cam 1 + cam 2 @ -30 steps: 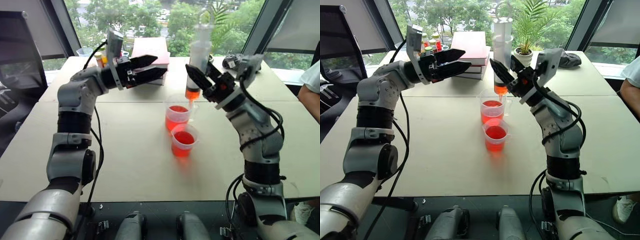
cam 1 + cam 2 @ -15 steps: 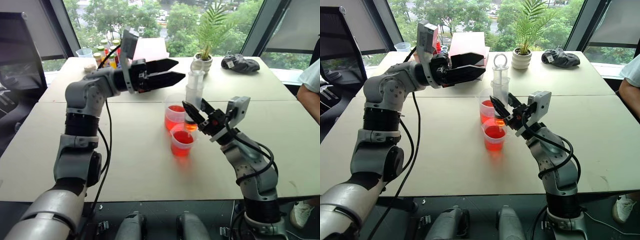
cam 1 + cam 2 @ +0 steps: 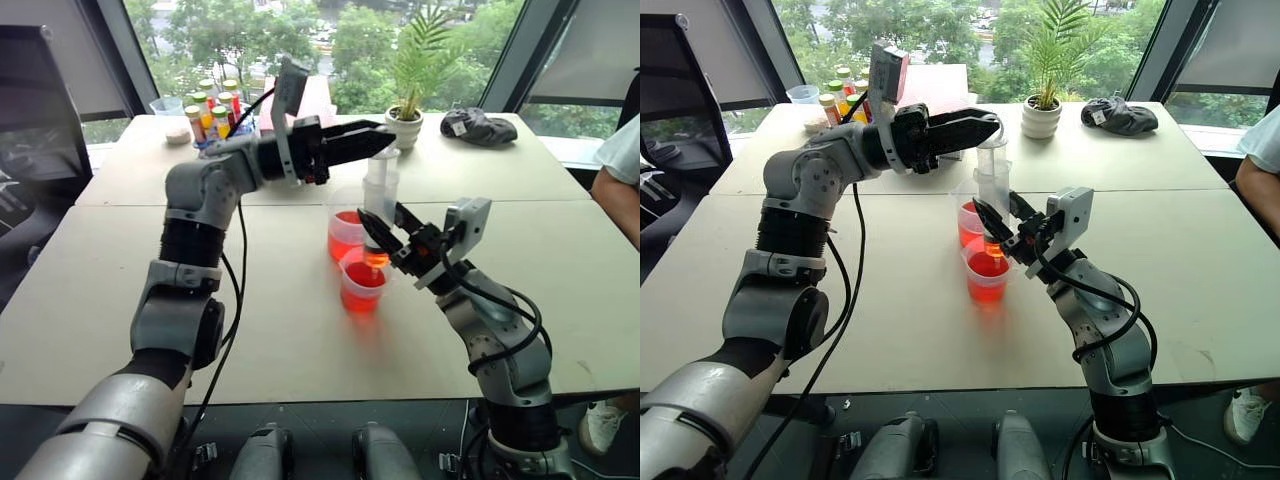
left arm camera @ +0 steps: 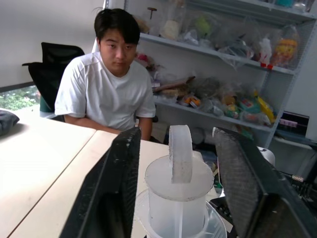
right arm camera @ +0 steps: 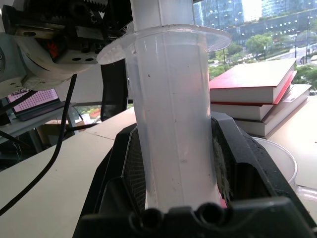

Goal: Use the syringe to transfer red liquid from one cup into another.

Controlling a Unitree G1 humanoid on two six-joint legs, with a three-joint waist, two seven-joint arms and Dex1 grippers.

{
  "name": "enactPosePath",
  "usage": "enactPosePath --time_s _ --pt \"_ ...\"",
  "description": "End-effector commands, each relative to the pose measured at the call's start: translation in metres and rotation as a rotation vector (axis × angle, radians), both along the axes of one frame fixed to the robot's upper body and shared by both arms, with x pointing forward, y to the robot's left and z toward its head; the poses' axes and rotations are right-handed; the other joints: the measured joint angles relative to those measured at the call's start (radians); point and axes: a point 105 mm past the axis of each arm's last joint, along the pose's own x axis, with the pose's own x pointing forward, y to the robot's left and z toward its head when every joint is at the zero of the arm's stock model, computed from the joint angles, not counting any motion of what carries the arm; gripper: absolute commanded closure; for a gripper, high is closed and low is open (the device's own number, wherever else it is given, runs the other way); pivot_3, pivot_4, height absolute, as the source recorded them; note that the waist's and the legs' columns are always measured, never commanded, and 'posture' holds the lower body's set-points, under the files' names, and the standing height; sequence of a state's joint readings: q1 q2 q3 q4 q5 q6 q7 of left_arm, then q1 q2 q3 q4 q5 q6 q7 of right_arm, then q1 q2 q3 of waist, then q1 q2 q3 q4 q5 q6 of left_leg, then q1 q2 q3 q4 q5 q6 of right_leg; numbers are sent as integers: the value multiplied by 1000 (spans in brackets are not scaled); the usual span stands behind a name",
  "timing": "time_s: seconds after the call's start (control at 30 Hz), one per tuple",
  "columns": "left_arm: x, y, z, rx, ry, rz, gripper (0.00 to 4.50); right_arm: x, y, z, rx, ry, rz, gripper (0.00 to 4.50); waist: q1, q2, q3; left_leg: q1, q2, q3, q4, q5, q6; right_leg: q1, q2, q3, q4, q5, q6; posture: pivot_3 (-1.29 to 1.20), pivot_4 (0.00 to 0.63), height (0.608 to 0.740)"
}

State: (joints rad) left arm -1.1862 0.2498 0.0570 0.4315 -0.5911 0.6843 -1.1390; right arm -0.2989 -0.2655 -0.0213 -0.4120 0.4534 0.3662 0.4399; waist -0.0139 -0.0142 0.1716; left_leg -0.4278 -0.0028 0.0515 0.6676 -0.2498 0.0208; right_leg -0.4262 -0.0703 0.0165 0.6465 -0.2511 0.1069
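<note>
The wide pale beige surface [image 3: 120, 290] carries two clear plastic cups, both with red liquid in them. The taller clear measuring cup [image 3: 345, 228] stands at frame centre, and the shorter handleless clear cup [image 3: 362, 284] sits just below it, touching or nearly so.

A second ago the right gripper [image 3: 384, 228] held the large clear plastic syringe with its thick white barrel [image 3: 379, 196] high above the cups. Since then the arm has come down, and the short orange-red tip now hangs at the rim of the shorter cup. The syringe stands upright. The right jaws are clenched on the lower barrel, which the right wrist view shows pressed between both pads.

The left gripper [image 3: 378, 138] has swung from upper left of centre across to the ring-shaped plunger top [image 4: 180, 152]. Its jaws have narrowed from wide apart. In the left wrist view one finger [image 4: 120, 183] stands at each side of the ring with a gap still showing, so they are not grasping it.

One person in a white T-shirt [image 4: 106, 96] sits at the right side of the surface. One potted green plant [image 3: 407, 118] stands at upper centre, right of a stack of red books [image 5: 255, 94].
</note>
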Motion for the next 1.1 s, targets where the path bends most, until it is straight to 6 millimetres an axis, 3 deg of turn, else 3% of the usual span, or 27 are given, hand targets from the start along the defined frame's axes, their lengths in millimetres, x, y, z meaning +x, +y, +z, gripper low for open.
enactPosePath --time_s 0.03,0.3,0.77,1.1 --pt "-8 -5 10 1 -62 -28 4403 -11 3 21 -1 -95 19 3061 0 0 0 0 0 0 0 0 0 0 0 0 0 0 0 0 150 740" --pt "-14 -7 -1 41 -72 -60 4403 -16 4 37 6 -135 33 3061 1 0 0 0 0 0 0 0 0 0 0 0 0 0 0 0 150 740" --pt "-22 -11 -38 117 -23 -76 4403 -22 -3 77 45 -199 35 3061 2 0 0 0 0 0 0 0 0 0 0 0 0 0 0 0 150 740" --pt "-22 -12 -52 129 14 -62 4403 -25 -8 83 46 -192 33 3061 2 0 0 0 0 0 0 0 0 0 0 0 0 0 0 0 150 740"
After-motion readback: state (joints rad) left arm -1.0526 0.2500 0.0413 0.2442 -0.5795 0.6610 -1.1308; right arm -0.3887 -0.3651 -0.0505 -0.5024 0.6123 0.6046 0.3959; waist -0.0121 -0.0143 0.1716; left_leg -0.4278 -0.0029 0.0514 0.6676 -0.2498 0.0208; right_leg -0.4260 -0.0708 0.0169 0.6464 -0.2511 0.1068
